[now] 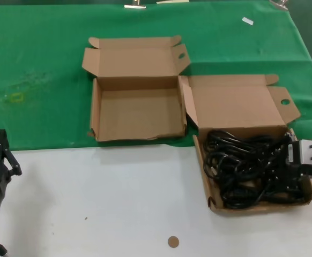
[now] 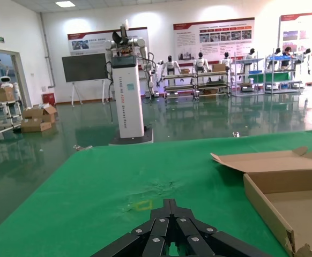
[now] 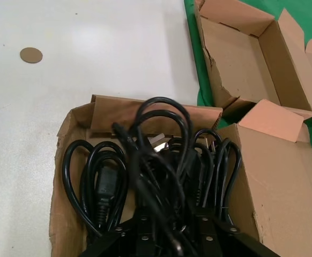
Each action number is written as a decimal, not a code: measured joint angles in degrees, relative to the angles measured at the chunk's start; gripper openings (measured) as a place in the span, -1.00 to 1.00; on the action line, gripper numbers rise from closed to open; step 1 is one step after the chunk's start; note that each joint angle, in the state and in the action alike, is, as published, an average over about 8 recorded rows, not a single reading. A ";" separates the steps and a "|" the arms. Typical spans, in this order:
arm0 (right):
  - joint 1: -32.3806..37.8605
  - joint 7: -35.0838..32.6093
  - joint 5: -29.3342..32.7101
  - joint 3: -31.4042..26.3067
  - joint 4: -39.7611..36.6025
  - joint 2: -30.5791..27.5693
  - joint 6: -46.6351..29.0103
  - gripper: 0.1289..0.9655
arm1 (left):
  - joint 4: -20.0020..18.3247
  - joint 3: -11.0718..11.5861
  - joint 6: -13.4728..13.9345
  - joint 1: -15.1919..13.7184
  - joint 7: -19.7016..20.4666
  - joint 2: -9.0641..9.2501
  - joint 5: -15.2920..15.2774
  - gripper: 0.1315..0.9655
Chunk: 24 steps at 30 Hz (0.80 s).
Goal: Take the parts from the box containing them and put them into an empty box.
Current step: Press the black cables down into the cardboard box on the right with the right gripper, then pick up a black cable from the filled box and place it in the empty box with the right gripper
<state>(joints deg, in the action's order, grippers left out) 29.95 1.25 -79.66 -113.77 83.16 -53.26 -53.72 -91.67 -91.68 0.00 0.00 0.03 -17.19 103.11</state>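
Robotics lab hall: display robots point(image 2: 128, 80), wall posters point(image 2: 212, 40), shelving point(image 2: 199, 80).

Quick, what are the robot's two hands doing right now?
Left gripper: parked at the table's near left edge, holding nothing; shut.
Right gripper: down in the box of black cables; whether it grips any cannot be told.

Head view: taken from above, facing forward and down; both open cardboard boxes are covered, the empty box point(image 1: 137, 107) on the green cloth point(image 1: 32, 80) and the box of black cables point(image 1: 252, 171) on the white table point(image 1: 118, 198).

Left wrist view: taken low, near cloth level, facing horizontally across the cloth point(image 2: 118, 182) into a hall; one corner of the empty box point(image 2: 284, 187) is shared with the head view.

Right wrist view: taken close above the cables point(image 3: 156, 166), facing down; both boxes and a small brown disc point(image 3: 31, 54) are shared with the head view.
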 joint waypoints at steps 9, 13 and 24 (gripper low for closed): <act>-1.09 0.50 0.08 1.06 1.30 -0.68 -0.38 -0.76 | 0.00 0.00 0.00 0.00 0.00 0.00 0.01 -0.97; -1.34 0.93 0.07 1.66 2.18 -1.20 -0.58 -0.82 | 0.00 0.00 0.00 0.00 0.00 0.00 0.01 -0.97; 0.81 3.25 0.21 2.95 5.54 -2.08 -2.40 -0.88 | 0.00 0.00 0.00 0.00 -0.02 0.00 0.01 -0.97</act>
<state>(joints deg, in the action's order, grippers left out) 30.76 4.50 -79.45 -110.81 88.71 -55.33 -56.12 -91.67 -91.68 0.00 0.00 0.00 -17.19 103.11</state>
